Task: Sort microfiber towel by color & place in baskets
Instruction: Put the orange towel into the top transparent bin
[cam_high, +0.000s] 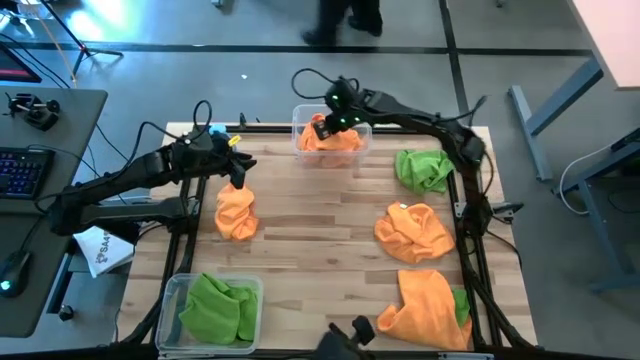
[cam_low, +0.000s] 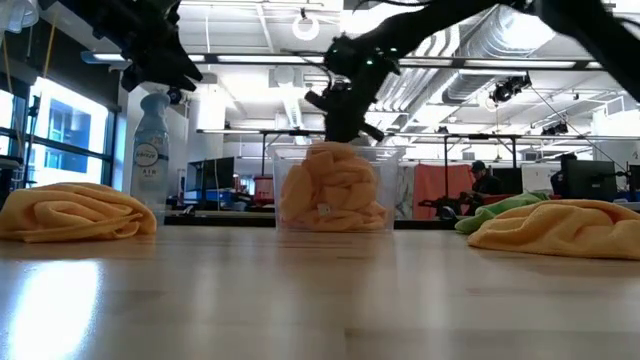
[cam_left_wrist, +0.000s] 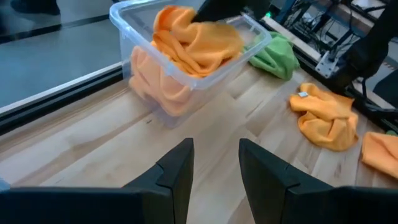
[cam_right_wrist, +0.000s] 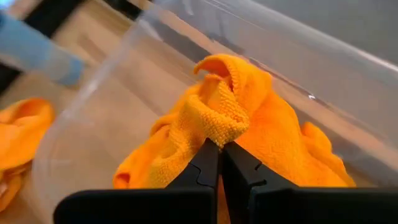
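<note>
Right gripper (cam_right_wrist: 219, 152) clamped on bright orange microfiber towel (cam_right_wrist: 224, 115), lowering into clear plastic basket (cam_high: 359, 130) | my left gripper (cam_left_wrist: 214, 165) apart, waiting.

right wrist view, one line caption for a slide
Right gripper shut on an orange towel inside the clear basket.

Two dark jointed arms, black cables, green wrist light.
</note>
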